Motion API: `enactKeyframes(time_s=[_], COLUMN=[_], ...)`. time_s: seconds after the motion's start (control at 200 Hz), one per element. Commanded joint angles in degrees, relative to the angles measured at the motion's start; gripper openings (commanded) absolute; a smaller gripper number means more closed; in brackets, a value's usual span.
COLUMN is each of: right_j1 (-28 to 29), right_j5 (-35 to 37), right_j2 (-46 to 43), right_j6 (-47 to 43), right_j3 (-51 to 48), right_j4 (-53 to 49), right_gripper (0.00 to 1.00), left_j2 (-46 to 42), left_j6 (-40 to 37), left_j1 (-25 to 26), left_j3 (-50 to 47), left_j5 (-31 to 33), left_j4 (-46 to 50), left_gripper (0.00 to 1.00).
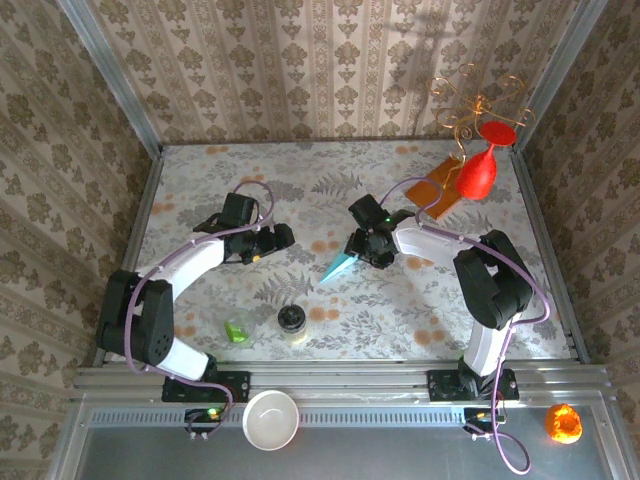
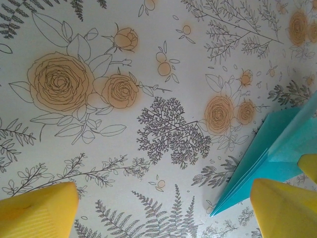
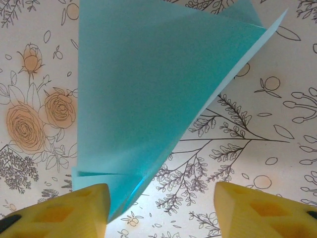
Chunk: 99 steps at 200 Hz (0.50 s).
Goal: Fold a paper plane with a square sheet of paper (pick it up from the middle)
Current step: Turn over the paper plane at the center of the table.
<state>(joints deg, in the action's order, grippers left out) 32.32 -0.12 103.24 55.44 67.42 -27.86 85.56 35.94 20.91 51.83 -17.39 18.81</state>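
Observation:
The light blue paper, folded into a narrow pointed paper plane point(image 1: 340, 264), lies on the floral table between the two arms. In the left wrist view the paper plane point(image 2: 270, 151) comes in from the right, its tip near my right-hand finger point(image 2: 285, 208). My left gripper point(image 1: 272, 240) point(image 2: 163, 213) is open wide over bare table with nothing between its fingers. In the right wrist view the paper plane point(image 3: 143, 94) spreads broad. Its lower corner lies against the left fingertip point(image 3: 64, 210). My right gripper point(image 1: 365, 246) point(image 3: 163, 213) is closing, half open, at the plane's rear end.
An orange-brown sheet point(image 1: 440, 186) lies at the back right under a red vase point(image 1: 478, 170) and a gold wire stand point(image 1: 480, 100). A small jar point(image 1: 292, 322) and a green object point(image 1: 238, 328) sit near the front edge. A white bowl point(image 1: 271, 418) and an orange object point(image 1: 563, 422) lie off the table.

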Motion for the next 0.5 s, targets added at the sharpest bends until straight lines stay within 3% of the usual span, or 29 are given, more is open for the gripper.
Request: enactKeyframes(time_s=[0.0, 0.085, 0.49], right_j1=[0.29, 0.32, 0.29], right_j5=[2.02, 1.38, -0.24], right_j2=[-1.57, -1.17, 0.78], right_j6=[2.03, 2.3, 4.14], right_j3=[-1.32, -0.98, -0.8], right_j4=[-0.99, -0.88, 0.88], right_gripper=[0.54, 0.45, 0.26], left_j2=[0.76, 1.09, 1.19], left_j6=[-0.26, -0.17, 0.43], left_j1=[0.1, 0.28, 0.41], left_j3=[0.54, 0.81, 1.08], left_j5=[-1.06, -1.15, -0.98], left_j4=[-0.74, -0.65, -0.21], left_gripper=[0.91, 0.91, 0.91])
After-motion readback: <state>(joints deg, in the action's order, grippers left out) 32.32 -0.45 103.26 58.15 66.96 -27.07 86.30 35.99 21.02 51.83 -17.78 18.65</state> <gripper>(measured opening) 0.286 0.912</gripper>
